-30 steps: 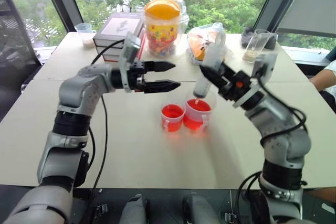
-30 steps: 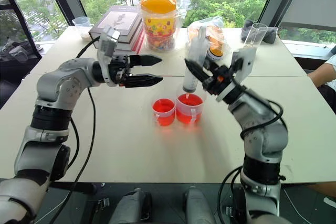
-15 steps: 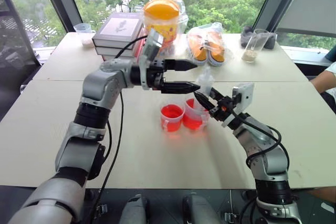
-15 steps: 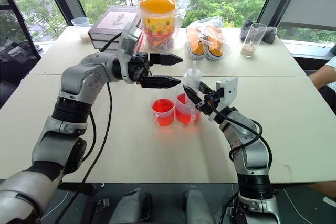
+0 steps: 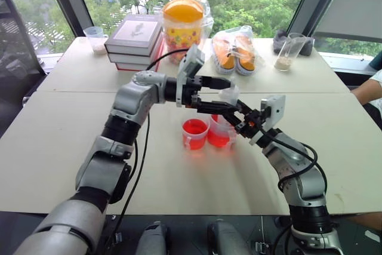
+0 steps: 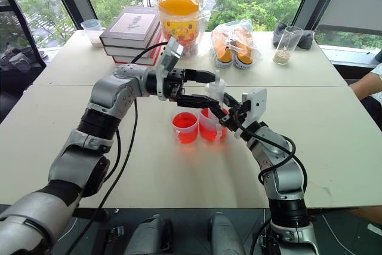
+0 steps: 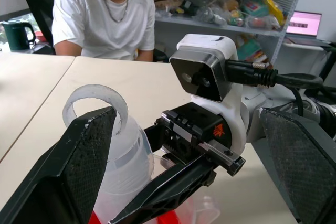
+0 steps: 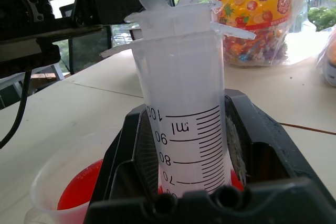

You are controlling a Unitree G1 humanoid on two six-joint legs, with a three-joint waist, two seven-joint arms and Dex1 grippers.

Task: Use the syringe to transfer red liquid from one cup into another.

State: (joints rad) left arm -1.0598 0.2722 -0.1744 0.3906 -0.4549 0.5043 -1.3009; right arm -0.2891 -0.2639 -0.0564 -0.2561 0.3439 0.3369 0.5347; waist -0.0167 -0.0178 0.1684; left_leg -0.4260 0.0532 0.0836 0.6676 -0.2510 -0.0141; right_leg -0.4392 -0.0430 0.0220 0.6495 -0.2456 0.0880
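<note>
Right gripper (image 6: 225, 116): clamped on the syringe (image 6: 213, 101) barrel, now lowered upright into the taller cup (image 6: 210, 125).
Left gripper (image 6: 207, 88): jaws wide, moved across to bracket the plunger ring (image 7: 96, 105); not closed.
Shorter cup (image 6: 185, 126): just beside, red well below rim.
Implication: plunger draw likely next.

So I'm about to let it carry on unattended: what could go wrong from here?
The left gripper, jaws open around the plunger ring, could miss it or knock the syringe askew. A sideways tug may tip the taller cup and spill red liquid.
</note>
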